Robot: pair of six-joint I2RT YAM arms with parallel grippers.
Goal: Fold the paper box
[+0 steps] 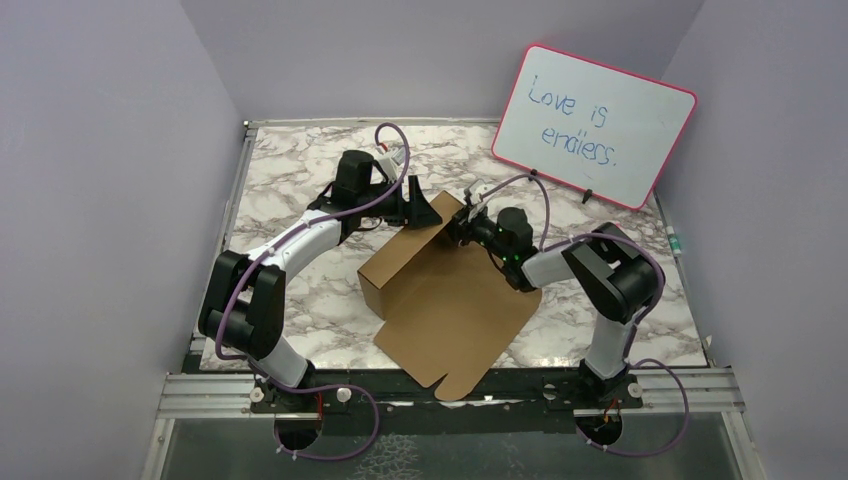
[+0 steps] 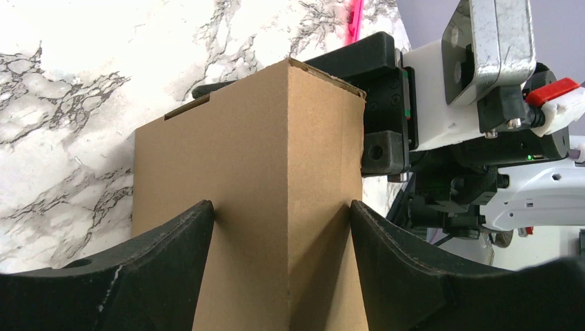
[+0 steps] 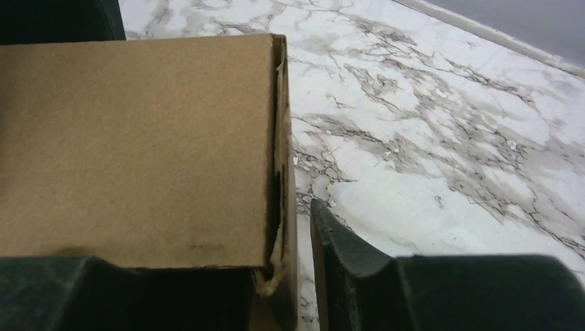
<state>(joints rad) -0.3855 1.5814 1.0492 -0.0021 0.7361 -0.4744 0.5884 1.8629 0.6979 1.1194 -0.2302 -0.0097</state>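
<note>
The paper box (image 1: 445,300), at mid-frame on the counter (image 1: 300,160), is clamped at its upper corner by the left tool (image 1: 425,212) and straddled by the right tool (image 1: 460,228), grip not determinable; the raised wall should be held square while creased.

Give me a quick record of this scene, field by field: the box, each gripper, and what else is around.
paper box: brown cardboard, partly folded, left wall raised, near flaps flat on table
left gripper: clamped across box's far corner
right gripper: open, straddling a raised wall edge beside it
whiteboard: pink-framed, far right, reads "Love is endless."
</note>
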